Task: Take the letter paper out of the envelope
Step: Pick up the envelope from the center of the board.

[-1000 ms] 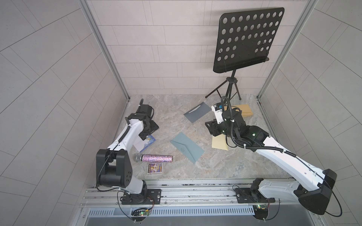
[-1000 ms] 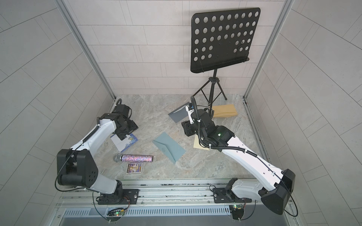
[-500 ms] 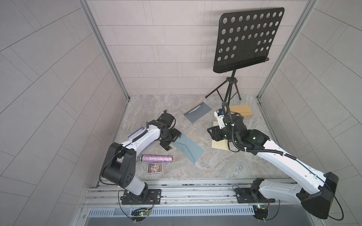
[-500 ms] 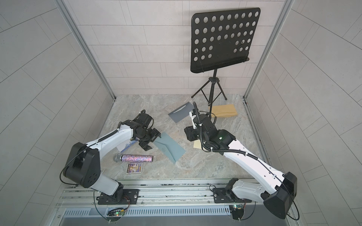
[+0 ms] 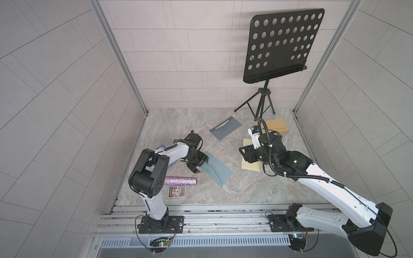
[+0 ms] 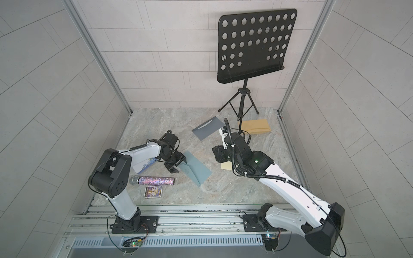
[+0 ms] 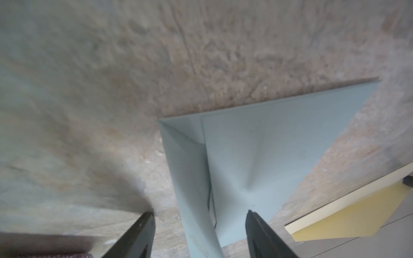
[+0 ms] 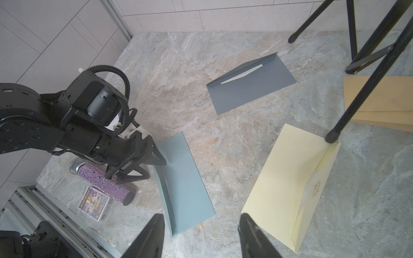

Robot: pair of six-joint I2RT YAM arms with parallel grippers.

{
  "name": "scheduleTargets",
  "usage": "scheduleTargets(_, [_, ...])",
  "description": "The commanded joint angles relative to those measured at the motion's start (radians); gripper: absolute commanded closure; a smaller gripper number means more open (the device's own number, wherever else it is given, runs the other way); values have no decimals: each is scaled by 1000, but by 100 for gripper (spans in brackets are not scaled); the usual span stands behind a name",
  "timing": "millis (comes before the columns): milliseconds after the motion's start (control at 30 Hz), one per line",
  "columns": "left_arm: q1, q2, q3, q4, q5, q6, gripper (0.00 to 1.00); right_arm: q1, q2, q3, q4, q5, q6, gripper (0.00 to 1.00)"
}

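A teal envelope [image 5: 215, 170] [image 6: 196, 170] lies flat on the marble floor, its long flap [image 7: 192, 189] curling upward. My left gripper [image 5: 200, 164] [image 6: 178, 164] [image 7: 200, 215] sits low at the envelope's far-left end. It is open, its fingers on either side of the raised flap without touching it. The envelope's pocket [image 7: 257, 156] shows a dent. The letter paper is hidden. My right gripper [image 5: 244, 154] [image 8: 201, 217] hangs open above the floor, between the teal envelope [image 8: 183, 178] and a cream envelope [image 8: 288, 178], holding nothing.
A dark grey envelope [image 5: 225, 128] with a white edge showing lies further back. A tan envelope [image 5: 276, 126] lies by the music stand's legs [image 5: 260, 107]. A glitter microphone [image 5: 181, 181], a small card [image 5: 176, 192] and a blue-printed sheet [image 5: 161, 148] lie at the left.
My left arm swung from the blue-printed sheet at the far left over to the teal envelope's end. My right gripper drifted slightly toward the front.
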Motion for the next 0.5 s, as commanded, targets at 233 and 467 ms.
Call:
scheduleTargets(233, [7, -24, -72, 47, -18, 26, 68, -22, 2, -2, -15, 3, 10, 43])
scheduleTargets(467, [7, -57, -92, 38, -31, 54, 68, -36, 8, -5, -12, -10, 12, 43])
